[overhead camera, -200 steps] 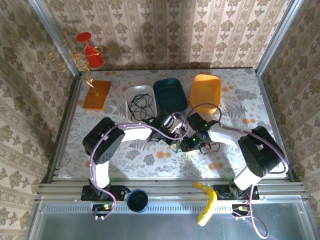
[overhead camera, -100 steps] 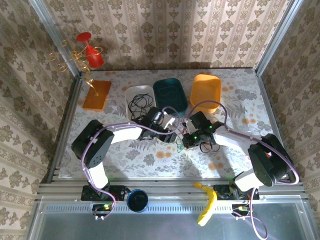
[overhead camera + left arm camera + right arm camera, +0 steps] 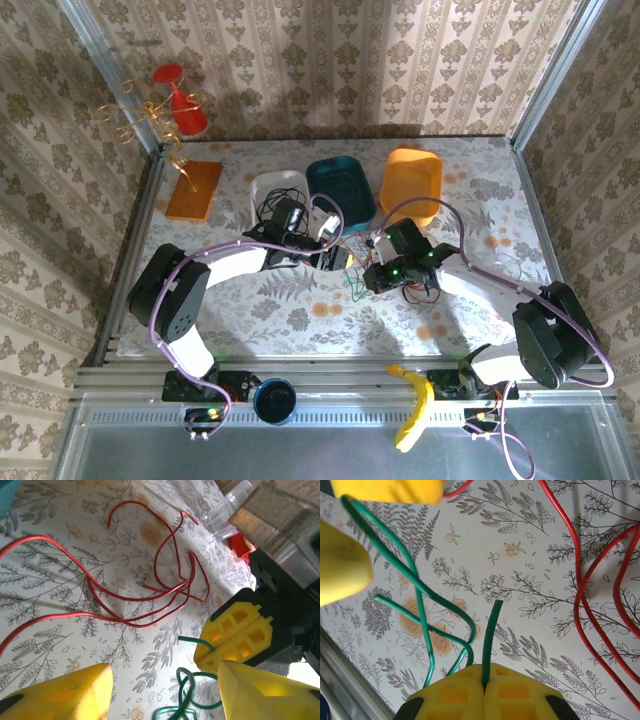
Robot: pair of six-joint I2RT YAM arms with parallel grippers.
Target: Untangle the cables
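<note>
Finds jaws of right gripper [image 3: 484, 687] clamped on green cable [image 3: 420, 589], just in front of teal tray [image 3: 340, 185]. Notes left gripper [image 3: 160, 695] jaws apart over green loops. Records red cable [image 3: 167, 589] loose alongside; black cable [image 3: 268, 210] left of tray.

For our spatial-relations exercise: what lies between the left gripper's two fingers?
A loop of the green cable, hanging from the right gripper, as the left wrist view shows; the left gripper is open.
</note>
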